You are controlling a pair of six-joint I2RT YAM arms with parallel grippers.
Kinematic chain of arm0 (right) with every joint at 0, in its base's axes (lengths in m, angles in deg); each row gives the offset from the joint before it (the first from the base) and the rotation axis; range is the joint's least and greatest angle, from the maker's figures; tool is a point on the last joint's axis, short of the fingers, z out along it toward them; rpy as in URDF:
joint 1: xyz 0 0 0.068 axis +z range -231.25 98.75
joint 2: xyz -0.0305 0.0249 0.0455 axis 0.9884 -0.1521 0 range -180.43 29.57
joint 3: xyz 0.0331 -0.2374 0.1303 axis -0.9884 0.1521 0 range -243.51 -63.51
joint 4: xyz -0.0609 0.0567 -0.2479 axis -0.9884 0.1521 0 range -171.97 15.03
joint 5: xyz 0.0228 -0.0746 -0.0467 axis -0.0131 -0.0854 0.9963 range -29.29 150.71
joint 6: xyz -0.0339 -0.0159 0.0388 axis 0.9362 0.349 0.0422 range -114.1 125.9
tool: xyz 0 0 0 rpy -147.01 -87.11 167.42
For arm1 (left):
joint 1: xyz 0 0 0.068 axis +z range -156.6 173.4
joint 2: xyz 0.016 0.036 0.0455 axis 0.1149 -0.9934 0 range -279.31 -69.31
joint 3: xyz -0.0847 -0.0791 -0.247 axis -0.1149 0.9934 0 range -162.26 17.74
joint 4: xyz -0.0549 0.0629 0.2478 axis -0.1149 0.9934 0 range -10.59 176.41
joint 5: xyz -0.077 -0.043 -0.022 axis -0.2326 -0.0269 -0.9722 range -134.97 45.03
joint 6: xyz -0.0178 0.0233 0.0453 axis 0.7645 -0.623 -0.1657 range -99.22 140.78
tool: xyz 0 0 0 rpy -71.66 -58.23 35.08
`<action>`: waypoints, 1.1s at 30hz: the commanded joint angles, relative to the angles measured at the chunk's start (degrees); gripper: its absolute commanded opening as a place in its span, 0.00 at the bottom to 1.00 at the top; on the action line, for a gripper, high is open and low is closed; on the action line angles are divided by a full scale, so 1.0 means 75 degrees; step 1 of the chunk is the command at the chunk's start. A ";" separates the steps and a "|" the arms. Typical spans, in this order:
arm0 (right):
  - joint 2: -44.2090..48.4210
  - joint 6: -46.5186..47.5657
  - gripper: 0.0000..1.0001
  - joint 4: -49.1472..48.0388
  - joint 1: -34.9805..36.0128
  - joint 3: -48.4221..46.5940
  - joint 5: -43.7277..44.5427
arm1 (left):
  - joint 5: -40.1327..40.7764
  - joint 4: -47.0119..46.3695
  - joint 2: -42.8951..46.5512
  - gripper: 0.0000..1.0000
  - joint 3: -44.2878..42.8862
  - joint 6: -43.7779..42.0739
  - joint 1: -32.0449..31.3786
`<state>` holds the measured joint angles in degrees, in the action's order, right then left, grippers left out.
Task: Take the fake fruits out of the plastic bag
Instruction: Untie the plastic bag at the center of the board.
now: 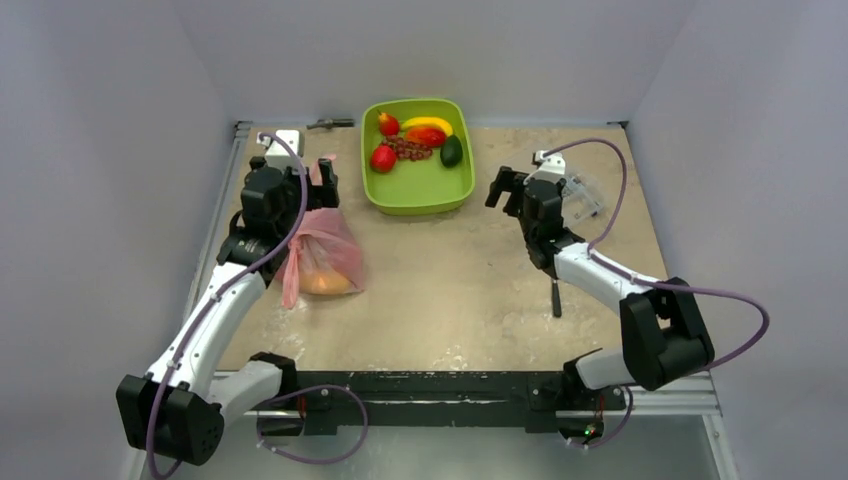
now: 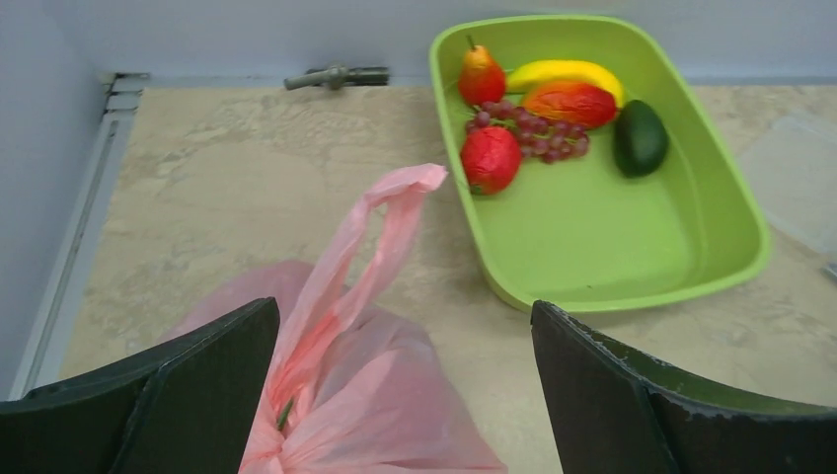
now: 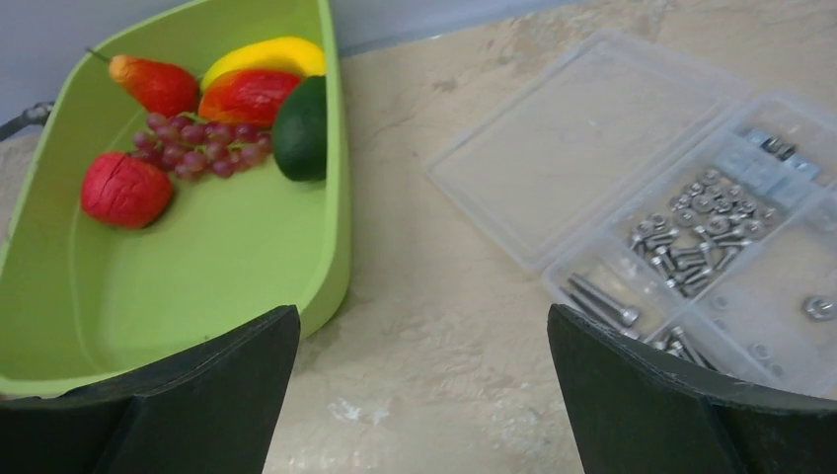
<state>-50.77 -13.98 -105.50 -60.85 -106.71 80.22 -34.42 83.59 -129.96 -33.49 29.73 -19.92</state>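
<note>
Your left gripper (image 2: 403, 331) gapes wide over the plastic bag (image 1: 325, 250) by the left edge; looks mid-unload, so pinch that handle (image 2: 395, 202) next, I'd say.

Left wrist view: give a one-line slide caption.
Open left gripper hovering over the pink plastic bag, green tray of fake fruits beyond.

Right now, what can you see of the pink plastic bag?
The plastic bag is thin, crinkly, translucent pink film, bunched on the table left of the green tray. One loop handle stands up. Something orange-yellow shows through. It sits between the open left fingers; contact unclear.
</note>
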 commanded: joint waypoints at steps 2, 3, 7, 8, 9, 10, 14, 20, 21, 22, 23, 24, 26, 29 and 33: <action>-0.0116 -0.0743 0.99 0.0593 0.0764 -0.0692 0.0380 | -0.1371 0.1050 0.0287 1.00 -0.0473 -0.0239 0.0007; -0.0206 -0.0821 0.99 0.0776 0.0967 -0.0857 0.0505 | -0.1371 0.1081 0.0285 1.00 -0.0480 -0.0222 0.0007; -0.0715 -0.1340 0.99 0.1569 0.1820 -0.1598 0.0193 | -0.1371 0.1153 0.0233 1.00 -0.0510 -0.0187 0.0007; -0.0876 -0.1541 0.99 0.1602 0.2013 -0.1719 0.0104 | -0.1371 0.1210 0.0200 1.00 -0.0545 -0.0177 0.0007; -0.1010 -0.1883 0.99 0.1554 0.2241 -0.1781 0.0098 | -0.1371 0.1289 0.0164 1.00 -0.0609 -0.0173 0.0007; -0.1154 -0.2340 0.99 0.1489 0.2407 -0.1821 0.0017 | -0.1371 0.1382 0.0136 1.00 -0.0658 -0.0174 0.0013; -0.1716 -0.3658 0.99 -0.0056 0.3053 -0.1440 -0.1121 | -0.0965 0.1651 0.0246 1.00 -0.0724 -0.0182 0.0007; -0.3005 -0.3910 0.99 -0.2081 0.4158 -0.1982 -0.2384 | -0.0347 0.1945 0.0524 1.00 -0.0647 -0.0260 0.0007; -0.3267 -0.3831 0.99 -0.2252 0.4300 -0.2176 -0.2548 | -0.0262 0.1999 0.0584 1.00 -0.0641 -0.0260 0.0007; -0.3499 -0.3801 0.99 -0.2357 0.4438 -0.2372 -0.2580 | -0.0161 0.2031 0.0656 1.00 -0.0616 -0.0240 0.0007; -0.3745 -0.3790 0.99 -0.2419 0.4536 -0.2579 -0.2664 | -0.0051 0.2051 0.0736 1.00 -0.0577 -0.0225 0.0007; -0.3947 -0.3736 0.99 -0.2491 0.4630 -0.2775 -0.2763 | 0.0054 0.2060 0.0826 1.00 -0.0533 -0.0205 0.0007; -0.4221 -0.3536 0.99 -0.2593 0.4815 -0.3029 -0.2649 | 0.0247 0.2012 0.1013 1.00 -0.0464 -0.0175 0.0007; -0.4542 -0.3385 0.99 -0.2214 0.5048 -0.3511 -0.2180 | 0.0296 0.1979 0.1073 1.00 -0.0407 -0.0145 0.0007; -0.4837 -0.2190 0.93 -0.1059 0.5397 -0.4229 -0.0969 | 0.0284 0.2140 0.0982 1.00 -0.0523 -0.0094 0.0007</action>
<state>-86.76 -38.48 -117.48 -22.25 -132.41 64.40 -33.74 99.42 -122.26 -36.15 28.68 -19.90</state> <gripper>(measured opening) 0.942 0.999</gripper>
